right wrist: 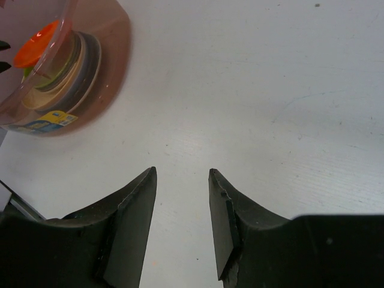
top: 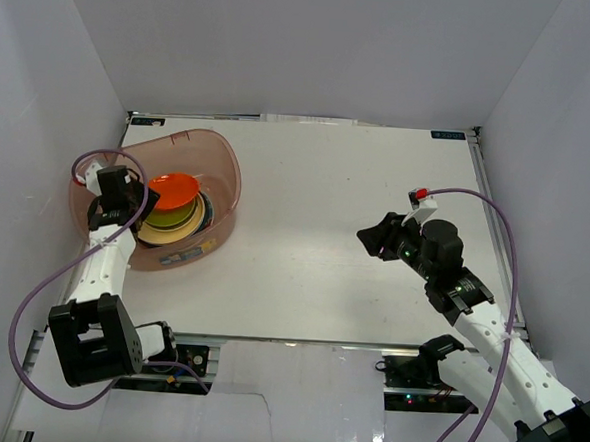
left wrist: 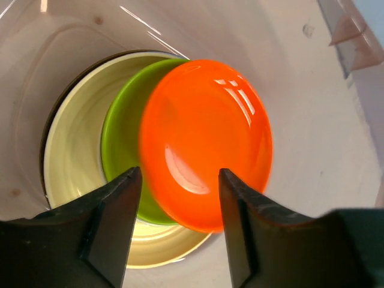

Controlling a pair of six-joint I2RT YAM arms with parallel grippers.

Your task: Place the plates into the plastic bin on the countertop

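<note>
The plastic bin [top: 228, 162] stands at the left of the countertop [top: 357, 185] and holds a stack of plates. An orange plate [top: 173, 189] lies tilted on top, over a green plate [left wrist: 123, 138] and a pale yellow plate [left wrist: 72, 144]; darker plates show beneath at the stack's edge [top: 207, 214]. My left gripper [top: 146, 200] is open just above the stack, and the orange plate [left wrist: 204, 138] looks motion-blurred and free between and below its fingers. My right gripper [top: 374, 236] is open and empty over the bare countertop at the right. No plates show outside the bin.
White walls enclose the countertop on three sides. The bin wall [left wrist: 288, 72] closely surrounds my left gripper. In the right wrist view the bin [right wrist: 114, 36] is far off at upper left, with white countertop [right wrist: 270, 90] between.
</note>
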